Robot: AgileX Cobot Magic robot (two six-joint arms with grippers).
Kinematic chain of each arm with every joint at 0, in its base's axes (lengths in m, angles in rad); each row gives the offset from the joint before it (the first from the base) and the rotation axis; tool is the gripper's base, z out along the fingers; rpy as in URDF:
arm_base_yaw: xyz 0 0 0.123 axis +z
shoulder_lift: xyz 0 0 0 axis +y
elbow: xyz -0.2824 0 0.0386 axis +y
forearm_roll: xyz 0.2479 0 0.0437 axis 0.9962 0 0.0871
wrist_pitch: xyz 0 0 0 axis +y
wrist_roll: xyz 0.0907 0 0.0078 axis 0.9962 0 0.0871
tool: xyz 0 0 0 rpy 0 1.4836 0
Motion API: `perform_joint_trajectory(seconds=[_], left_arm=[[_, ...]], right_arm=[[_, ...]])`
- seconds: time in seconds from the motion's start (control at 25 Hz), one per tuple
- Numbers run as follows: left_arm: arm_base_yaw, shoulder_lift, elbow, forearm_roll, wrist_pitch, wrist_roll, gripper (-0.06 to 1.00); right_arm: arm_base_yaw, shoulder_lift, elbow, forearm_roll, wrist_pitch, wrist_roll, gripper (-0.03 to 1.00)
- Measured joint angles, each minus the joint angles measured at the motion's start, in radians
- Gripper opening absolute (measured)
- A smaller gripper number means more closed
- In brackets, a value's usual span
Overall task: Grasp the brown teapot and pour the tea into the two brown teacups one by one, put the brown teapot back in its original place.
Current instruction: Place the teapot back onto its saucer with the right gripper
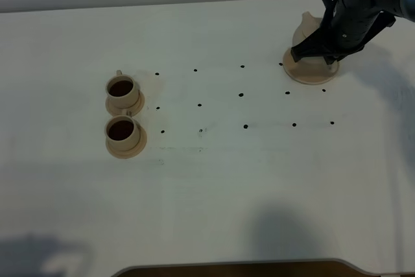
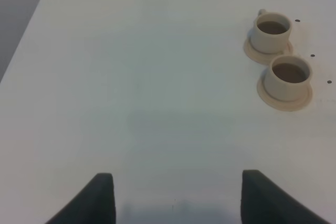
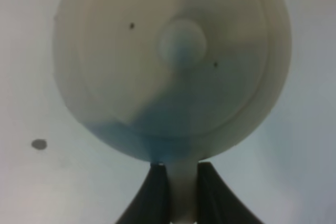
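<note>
Brown teapot (image 1: 313, 37) is held at the far right of the table (image 1: 214, 180), just above its wide round saucer (image 1: 312, 74), the spot it belongs to. Right tool (image 1: 322, 52) is down over it, and the right wrist view shows the two dark jaws pinched tight on the loop handle (image 3: 182, 192), so the pot is still held up, not yet set down.

Both teacups (image 1: 122, 90) (image 1: 122, 131) stand well off to the left on their small saucers, one just nearer than the other, and each holds dark tea. To my eye the pouring is finished and the pot is nearly home; all that remains is for the tool to lower it onto the saucer, release the handle and draw clear without nudging the pot off the disc.

From high up, the arm hides most of the pot and the grip itself can't be judged. The right wrist view settles that, looking straight down on the knobbed lid (image 3: 182, 43) with the handle between the jaws. The left wrist view alone shows the left tool (image 2: 176, 195), jaws spread wide with nothing between them, hanging over bare table with the filled cups off to one side.
</note>
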Motion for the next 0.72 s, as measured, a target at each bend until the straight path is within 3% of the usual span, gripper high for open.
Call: perform_joint_trajectory(seconds=[0.72], left_arm=[[0.000, 0.000, 0.000, 0.000, 0.000, 0.000, 0.55]], right_arm=[[-0.009, 0.049, 0.000, 0.048, -0.028, 0.001, 0.12]])
